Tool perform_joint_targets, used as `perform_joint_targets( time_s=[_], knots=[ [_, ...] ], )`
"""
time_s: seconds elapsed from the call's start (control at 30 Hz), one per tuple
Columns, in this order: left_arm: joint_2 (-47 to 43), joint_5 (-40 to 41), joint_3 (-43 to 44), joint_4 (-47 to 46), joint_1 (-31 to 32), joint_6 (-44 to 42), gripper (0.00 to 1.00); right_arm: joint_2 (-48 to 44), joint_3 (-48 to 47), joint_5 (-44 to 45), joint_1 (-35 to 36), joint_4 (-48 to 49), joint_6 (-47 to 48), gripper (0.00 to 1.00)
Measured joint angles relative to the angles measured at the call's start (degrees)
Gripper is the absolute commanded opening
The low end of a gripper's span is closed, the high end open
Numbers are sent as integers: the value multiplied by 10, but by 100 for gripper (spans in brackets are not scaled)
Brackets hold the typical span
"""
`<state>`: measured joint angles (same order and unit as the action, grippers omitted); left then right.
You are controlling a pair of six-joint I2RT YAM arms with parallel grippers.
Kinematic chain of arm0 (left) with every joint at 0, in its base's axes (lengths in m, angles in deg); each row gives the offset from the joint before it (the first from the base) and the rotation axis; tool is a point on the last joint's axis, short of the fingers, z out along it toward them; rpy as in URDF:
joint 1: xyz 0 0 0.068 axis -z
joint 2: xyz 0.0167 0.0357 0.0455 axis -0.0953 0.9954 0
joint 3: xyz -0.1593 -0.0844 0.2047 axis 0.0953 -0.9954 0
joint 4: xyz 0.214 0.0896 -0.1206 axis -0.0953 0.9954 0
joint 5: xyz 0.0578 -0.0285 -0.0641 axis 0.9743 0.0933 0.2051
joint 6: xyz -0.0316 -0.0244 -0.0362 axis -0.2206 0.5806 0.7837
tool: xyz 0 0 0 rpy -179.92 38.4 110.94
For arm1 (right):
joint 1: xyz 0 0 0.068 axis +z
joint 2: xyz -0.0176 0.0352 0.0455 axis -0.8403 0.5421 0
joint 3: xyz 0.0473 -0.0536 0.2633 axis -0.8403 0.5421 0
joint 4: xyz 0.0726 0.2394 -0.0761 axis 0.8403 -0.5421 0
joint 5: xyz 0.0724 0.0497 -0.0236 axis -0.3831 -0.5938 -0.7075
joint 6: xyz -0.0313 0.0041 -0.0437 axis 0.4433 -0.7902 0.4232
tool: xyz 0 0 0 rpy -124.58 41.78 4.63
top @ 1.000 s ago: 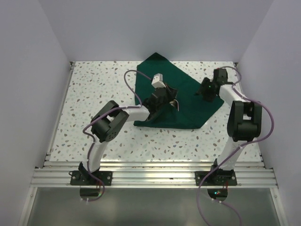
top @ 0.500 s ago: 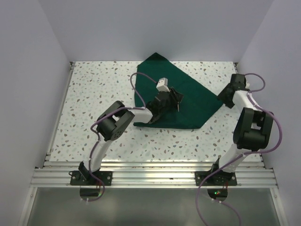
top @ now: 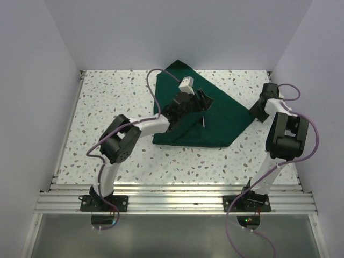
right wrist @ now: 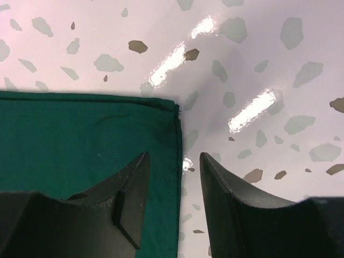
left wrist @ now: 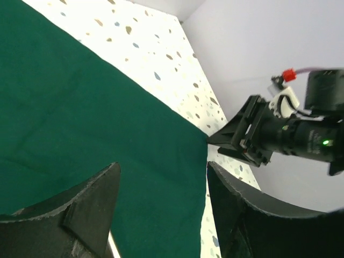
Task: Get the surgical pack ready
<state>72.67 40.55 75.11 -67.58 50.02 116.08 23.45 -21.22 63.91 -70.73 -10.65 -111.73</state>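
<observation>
Holds left fingers [left wrist: 80, 215] wide open above the surgical pack [top: 226, 110] on the bench [top: 107, 102]; straddles its right corner edge with right fingers [right wrist: 236, 209], narrowly parted, gripping nothing.

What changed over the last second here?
The left gripper rose a little and its fingers opened, empty above the dark green fabric drape. The right gripper swung outward from over the drape to its right corner, fingers open. The drape's outline stayed put.
</observation>
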Motion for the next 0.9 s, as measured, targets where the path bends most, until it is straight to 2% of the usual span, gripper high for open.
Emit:
perform_joint_targets(
  time_s=[0.27,0.4,0.57,0.67,0.73,0.9],
  knots=[
    [-165,11,-62,137,-82,-48,68,38,-12,-12,0,4,-5,48],
    [-200,41,-103,196,-88,-80,68,42,-15,-12,0,12,-7,44],
    [-197,95,-121,309,-82,-126,69,45,-15,-13,0,18,-9,28],
    [-196,114,-125,343,-86,-142,68,47,-15,-13,0,20,-10,8],
    [-196,123,-133,353,-92,-150,67,47,-15,-15,0,21,-13,1],
    [-196,143,-166,370,-102,-155,66,47,-15,-24,0,26,-13,0]
  ],
)
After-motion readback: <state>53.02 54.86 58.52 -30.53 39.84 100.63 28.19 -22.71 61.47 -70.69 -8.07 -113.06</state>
